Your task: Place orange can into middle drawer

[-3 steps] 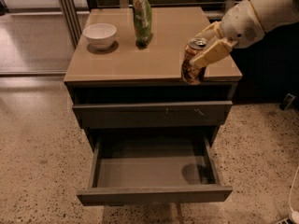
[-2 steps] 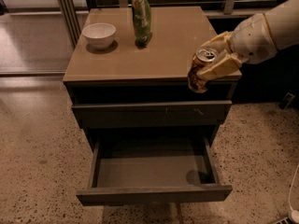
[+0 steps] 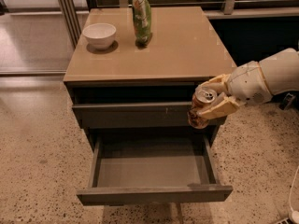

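Note:
My gripper (image 3: 212, 99) comes in from the right on a white arm and is shut on the orange can (image 3: 199, 109), held tilted with its silver top up. The can hangs in front of the cabinet's right front corner, above the right rear part of the open middle drawer (image 3: 154, 171). The drawer is pulled out, its grey inside bare. The can is above the drawer, not touching it.
A tan-topped cabinet (image 3: 154, 45) carries a white bowl (image 3: 99, 34) at the back left and a tall green snack bag (image 3: 141, 15) beside it. A closed drawer front with small scratches (image 3: 135, 115) sits above the open one. Speckled floor lies all around.
My gripper has carried the can down and to the right, from the tabletop's right edge to below the top, in front of the cabinet above the open drawer.

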### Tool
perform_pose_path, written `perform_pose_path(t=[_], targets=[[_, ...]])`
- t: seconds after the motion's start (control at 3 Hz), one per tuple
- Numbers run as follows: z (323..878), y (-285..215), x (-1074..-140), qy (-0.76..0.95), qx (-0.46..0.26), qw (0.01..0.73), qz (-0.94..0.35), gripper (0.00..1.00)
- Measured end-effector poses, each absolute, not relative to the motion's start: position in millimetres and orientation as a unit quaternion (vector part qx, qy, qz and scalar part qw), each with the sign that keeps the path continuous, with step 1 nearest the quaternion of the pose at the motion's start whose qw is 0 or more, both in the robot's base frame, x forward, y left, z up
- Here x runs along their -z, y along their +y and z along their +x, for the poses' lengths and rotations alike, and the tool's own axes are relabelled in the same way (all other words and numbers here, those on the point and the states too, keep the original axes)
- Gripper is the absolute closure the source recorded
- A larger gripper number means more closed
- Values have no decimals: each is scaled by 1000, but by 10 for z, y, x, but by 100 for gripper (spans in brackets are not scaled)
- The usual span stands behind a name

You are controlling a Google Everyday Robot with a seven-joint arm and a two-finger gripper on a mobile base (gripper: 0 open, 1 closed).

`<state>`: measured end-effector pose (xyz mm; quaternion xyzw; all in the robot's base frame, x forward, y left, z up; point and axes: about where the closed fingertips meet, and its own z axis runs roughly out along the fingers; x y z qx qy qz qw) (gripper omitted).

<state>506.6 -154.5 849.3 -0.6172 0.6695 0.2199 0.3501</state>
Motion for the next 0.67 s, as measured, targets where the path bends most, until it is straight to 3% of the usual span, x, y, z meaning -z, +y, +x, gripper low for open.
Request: perform_pose_path(t=[0.67], targets=[[5058, -1562, -8167, 659, -208, 347, -634, 100]])
